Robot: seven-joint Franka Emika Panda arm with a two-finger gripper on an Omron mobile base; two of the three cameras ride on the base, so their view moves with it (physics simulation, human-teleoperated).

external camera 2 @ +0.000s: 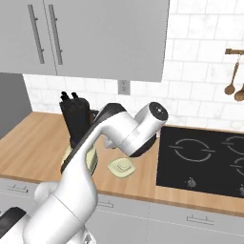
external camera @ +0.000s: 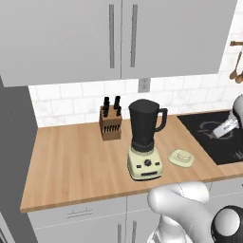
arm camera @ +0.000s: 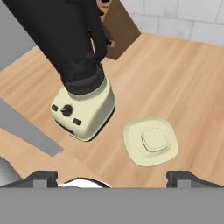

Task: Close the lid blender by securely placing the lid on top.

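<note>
Toward the back edge of the light wooden counter (external camera: 71,161), left of the other things, stands a brown wooden knife block (external camera: 110,124) with black handles sticking up, close to the white tiled wall. Just right of it and nearer the front edge stands the tall dark tapered blender (external camera: 144,142) on its cream base, with 1 black knob and black buttons facing the front; the jar's top is open and its side handle points right. Just beside the base on its right, apart from it, the small pale cream-yellow rounded-square lid (external camera: 181,157) lies flat on the wood with its raised centre cap up. Further right, a black glass cooktop (external camera: 218,135) is set into the counter.

From the right base view the white arm arches over the counter in front of the blender, and the lid (external camera 2: 121,167) shows below its elbow.

From the hand view the gripper (arm camera: 111,177) hangs above the counter, its 2 dark fingertips (arm camera: 41,177) spread wide with nothing between them. The lid (arm camera: 150,141) lies between and just beyond the tips, and the blender (arm camera: 81,105) stands to the lid's left.
</note>
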